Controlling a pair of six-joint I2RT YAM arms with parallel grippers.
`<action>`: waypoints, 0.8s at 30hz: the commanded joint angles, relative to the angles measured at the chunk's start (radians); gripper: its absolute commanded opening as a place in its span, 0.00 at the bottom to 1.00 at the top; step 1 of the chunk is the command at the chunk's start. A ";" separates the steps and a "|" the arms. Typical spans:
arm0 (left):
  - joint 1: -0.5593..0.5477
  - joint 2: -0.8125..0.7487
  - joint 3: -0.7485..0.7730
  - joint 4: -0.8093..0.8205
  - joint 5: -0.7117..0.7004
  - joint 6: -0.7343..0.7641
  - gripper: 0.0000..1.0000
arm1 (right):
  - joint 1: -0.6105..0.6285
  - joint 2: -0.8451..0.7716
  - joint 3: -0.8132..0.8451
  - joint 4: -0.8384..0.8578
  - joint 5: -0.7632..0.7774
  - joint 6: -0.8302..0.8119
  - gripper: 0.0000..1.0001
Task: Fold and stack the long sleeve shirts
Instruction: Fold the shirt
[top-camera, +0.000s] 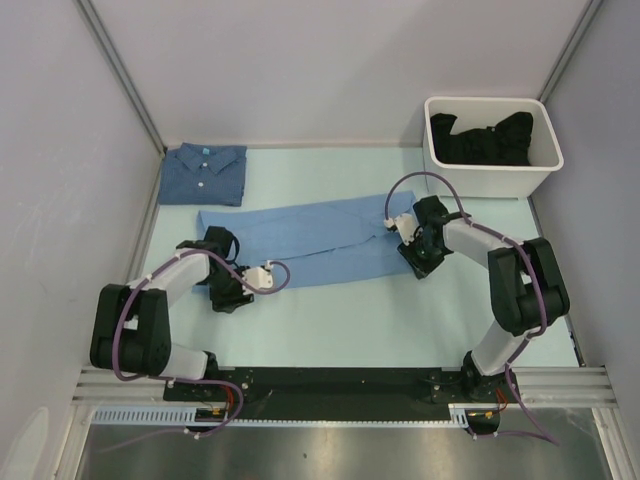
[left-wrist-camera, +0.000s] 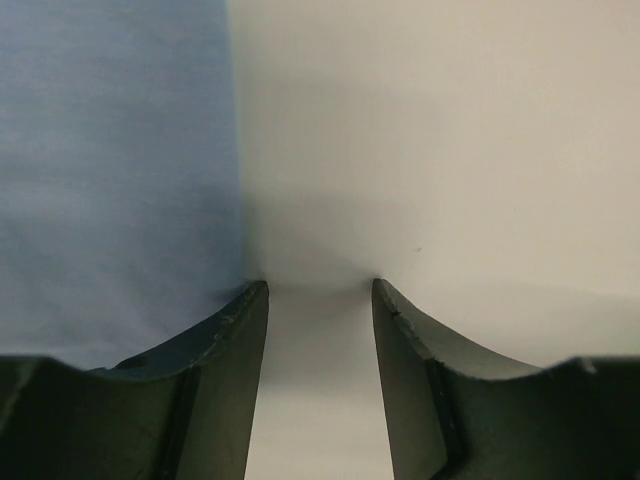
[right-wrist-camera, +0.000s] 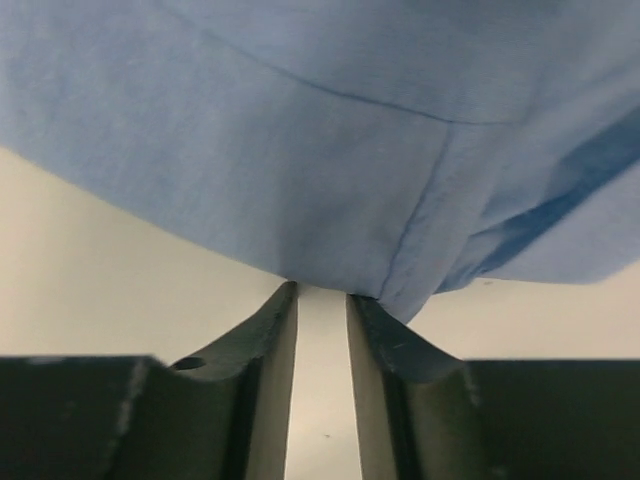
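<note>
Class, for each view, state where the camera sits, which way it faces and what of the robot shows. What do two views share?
Top external: above, behind the robot, facing down on the table; left arm and right arm show.
Left wrist: on the left arm, facing down past the left end effector at table and light-blue shirt.
Right wrist: on the right arm, facing past the right end effector into that shirt.
Shared: both wrist views see that shirt.

- Pale green table (top-camera: 380, 320).
- Light sky-blue shirt (top-camera: 310, 245) lies spread in a long band, reaching from the left gripper (left-wrist-camera: 320, 288) to the right gripper (right-wrist-camera: 322, 292).
- Folded denim-blue shirt (top-camera: 205, 175) lies beyond the left gripper.
- White bin (top-camera: 490, 172) stands beyond the right gripper.
</note>
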 joint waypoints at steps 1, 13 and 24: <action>0.008 -0.054 -0.048 0.100 -0.090 0.056 0.46 | 0.001 0.016 -0.009 0.122 0.161 -0.037 0.27; 0.009 -0.140 -0.033 0.027 -0.010 0.009 0.30 | 0.007 0.171 0.136 0.301 0.264 -0.071 0.00; 0.009 -0.232 -0.028 0.010 -0.001 -0.054 0.52 | -0.132 -0.105 0.155 -0.081 -0.153 0.238 0.50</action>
